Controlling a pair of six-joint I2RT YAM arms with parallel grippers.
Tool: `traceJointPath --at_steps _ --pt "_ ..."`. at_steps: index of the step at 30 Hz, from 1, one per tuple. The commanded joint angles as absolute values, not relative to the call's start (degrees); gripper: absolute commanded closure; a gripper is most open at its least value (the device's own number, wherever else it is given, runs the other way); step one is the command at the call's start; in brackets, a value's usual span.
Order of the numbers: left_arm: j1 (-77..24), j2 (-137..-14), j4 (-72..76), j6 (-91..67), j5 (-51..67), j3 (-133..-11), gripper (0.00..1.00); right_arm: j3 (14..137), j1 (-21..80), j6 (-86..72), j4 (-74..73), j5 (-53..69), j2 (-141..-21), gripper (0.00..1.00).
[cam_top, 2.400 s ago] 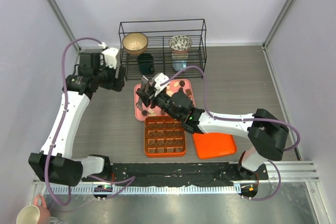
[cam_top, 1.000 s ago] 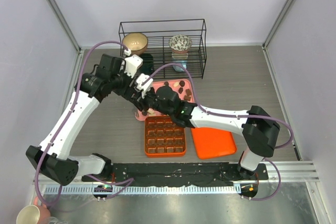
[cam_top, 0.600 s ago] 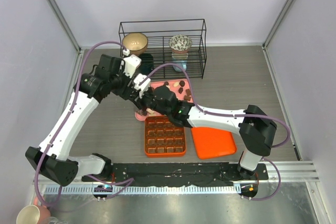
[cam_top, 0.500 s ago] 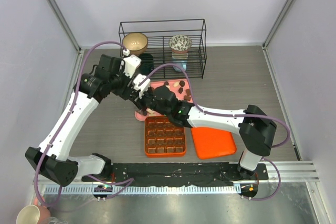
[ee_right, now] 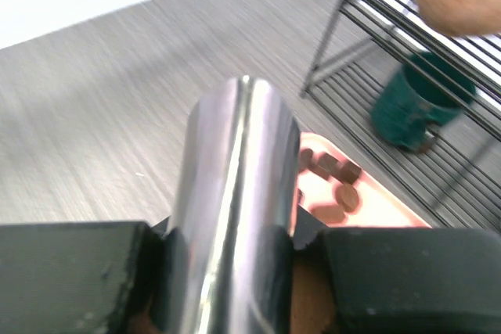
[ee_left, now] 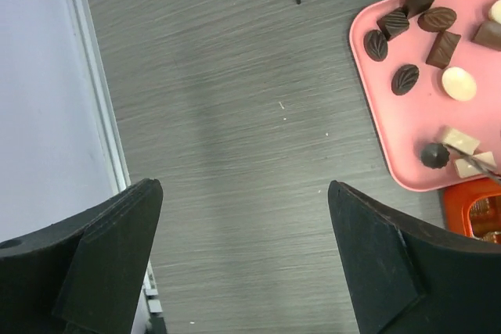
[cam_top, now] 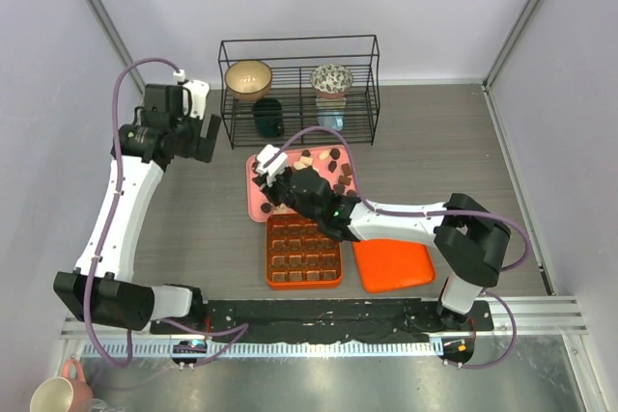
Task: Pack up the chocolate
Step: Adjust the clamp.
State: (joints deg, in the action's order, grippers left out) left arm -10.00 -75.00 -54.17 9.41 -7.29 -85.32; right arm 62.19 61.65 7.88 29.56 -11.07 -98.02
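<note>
From above, we see the chocolate scattered over the pink tray. The tray lies on the bench, and the orange gridded box sits just at its near edge. The right tool hangs over the tray's near-left part; what it grips is not plain from here. The left tool sits well apart, off the tray's far-left corner.

The right wrist view settles the grip. The black pads are clenched on metal tongs, whose long axis runs away from the camera toward the tray. The polished metal hides the tips.

In the left wrist view the left tool's jaws are spread wide, released, with only bare bench between them. The tray lies off to one side. At its near-left corner sits a dark round piece, with cream squares just beside it. A thin grey line, which we take for the tongs' tip, reaches that piece. We cannot tell whether it is pinched.

We judge the right arm far the nearer. The coming move turns on that dark piece lying at the tongs' tips, just across the tray's near edge from the box.
</note>
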Motion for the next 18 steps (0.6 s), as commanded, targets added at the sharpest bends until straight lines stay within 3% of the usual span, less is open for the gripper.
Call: traceJointPath --at_steps 1,7,13,18 --pt "-9.40 -72.69 -52.47 7.21 -3.17 -81.66 0.07 60.12 60.91 9.58 38.57 -17.48 -93.08 0.98" --pt "-9.32 -72.33 -47.91 7.82 -1.76 -69.71 0.07 60.12 58.28 8.35 42.62 -18.37 -94.48 0.97" --pt "-9.32 -73.12 -43.60 8.26 -2.81 -63.11 0.07 61.17 56.52 7.74 45.08 -17.76 -96.41 0.89" --pt "-8.79 -73.65 -41.48 7.65 -2.29 -61.17 0.07 62.05 55.28 6.59 45.62 -17.05 -97.91 0.75"
